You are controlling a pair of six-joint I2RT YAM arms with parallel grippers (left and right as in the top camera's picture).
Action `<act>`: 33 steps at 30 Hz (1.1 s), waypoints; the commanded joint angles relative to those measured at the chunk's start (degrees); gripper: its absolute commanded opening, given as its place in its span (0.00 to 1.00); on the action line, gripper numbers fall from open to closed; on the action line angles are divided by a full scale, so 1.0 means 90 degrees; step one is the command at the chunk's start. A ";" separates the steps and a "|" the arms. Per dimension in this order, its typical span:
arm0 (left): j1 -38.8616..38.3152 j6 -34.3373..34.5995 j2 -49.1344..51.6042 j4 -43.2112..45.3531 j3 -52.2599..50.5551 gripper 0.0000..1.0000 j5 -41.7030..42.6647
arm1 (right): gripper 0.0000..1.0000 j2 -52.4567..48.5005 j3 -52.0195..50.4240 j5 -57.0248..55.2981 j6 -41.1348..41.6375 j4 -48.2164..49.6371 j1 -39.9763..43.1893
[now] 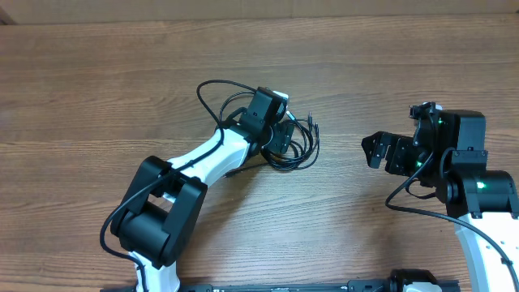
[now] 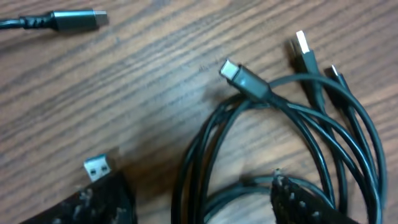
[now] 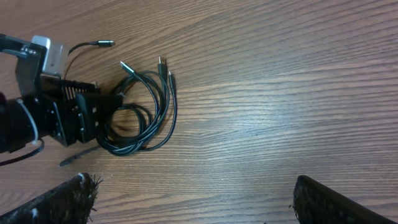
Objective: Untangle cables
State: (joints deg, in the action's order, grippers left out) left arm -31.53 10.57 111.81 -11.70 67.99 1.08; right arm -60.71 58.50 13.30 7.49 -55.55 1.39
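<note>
1. The cables [image 2: 202, 146] lie in a loopy pile near the middle of the wooden table [image 1: 243, 49].
2. The left gripper [image 2: 198, 183] is down over the pile, its fingers apart with cords between them.
3. The right gripper [image 3: 194, 183] is wide apart and holds nothing, well away from the pile.

**No readable text**

We find no legible text, label, brand, number or sign in any view. The cables [image 2: 205, 143] and their plug ends [image 2: 239, 74] carry no print we can make out. The table [image 1: 365, 65] shows only wood grain.
</note>
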 commanded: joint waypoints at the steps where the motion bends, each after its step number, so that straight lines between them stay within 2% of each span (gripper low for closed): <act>1: -0.0049 -0.0024 0.0214 0.0131 0.0126 0.70 -0.0117 | 1.00 0.0039 0.0192 0.0039 0.0002 0.0012 -0.0029; 4: -0.0068 0.0046 0.0306 0.0172 0.0126 0.64 -0.0117 | 1.00 0.0039 0.0192 0.0036 0.0002 0.0012 -0.0029; 6: -0.0085 0.0044 0.0345 0.0170 0.0126 0.63 -0.0119 | 1.00 0.0039 0.0192 0.0036 0.0005 0.0015 -0.0029; 8: -0.0087 0.0046 0.0352 0.0172 0.0126 0.57 -0.0117 | 1.00 0.0039 0.0192 0.0039 0.0002 0.0015 -0.0029; 10: -0.0095 0.0112 0.0352 0.0187 0.0126 0.45 -0.0112 | 1.00 0.0039 0.0192 0.0036 0.0002 0.0017 -0.0029; 13: -0.0143 0.0165 0.0352 0.0131 0.0126 0.18 0.0005 | 1.00 0.0039 0.0192 0.0039 0.0005 0.0015 -0.0029; 15: -0.0211 0.0165 0.0352 0.0000 0.0126 0.06 0.0027 | 1.00 0.0039 0.0192 0.0039 0.0005 0.0012 -0.0029; 21: -0.0282 0.0163 0.0270 -0.0197 0.0148 0.04 0.0044 | 1.00 0.0022 0.0192 0.0041 0.0005 0.0022 -0.0029; 25: -0.0267 0.0175 -0.0177 -0.0277 0.0517 0.04 0.0469 | 1.00 -0.0112 0.0180 0.0216 0.0005 0.0046 -0.0029; 33: -0.0262 0.0984 -0.1107 -0.0933 0.1333 0.04 0.0750 | 1.00 -0.0835 0.0180 0.0789 0.0170 0.0442 -0.0032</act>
State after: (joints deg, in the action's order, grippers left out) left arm -33.67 15.18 106.83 -18.90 76.82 5.63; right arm -66.30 58.52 17.43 7.79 -52.62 1.41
